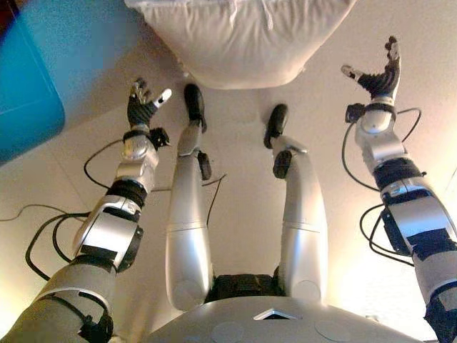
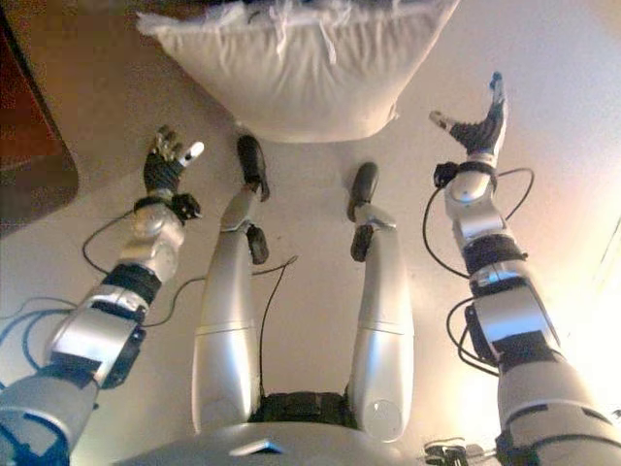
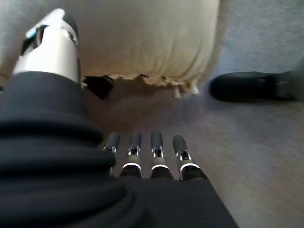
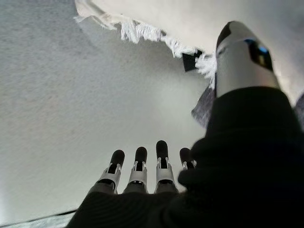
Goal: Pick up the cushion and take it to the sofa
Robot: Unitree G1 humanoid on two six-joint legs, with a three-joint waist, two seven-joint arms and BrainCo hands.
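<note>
the cushion (image 1: pixel 243 39) lay on the floor (image 2: pixel 543 78), untouched. the left hand (image 1: pixel 145 103) and right hand (image 1: pixel 378 75) hung on either side of the cushion, fingers relaxed, holding nothing. an uneven squeeze could probably let the soft cushion slip.

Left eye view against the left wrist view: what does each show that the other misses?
Only the left eye view shows the blue rounded object on the robot's left, the raised right hand with straight fingers, and the cushion's width between both hands. Only the left wrist view shows the frayed fringe along the cushion's edge. Both share the white fabric cushion lying on the floor and the open left hand, not touching it.
</note>
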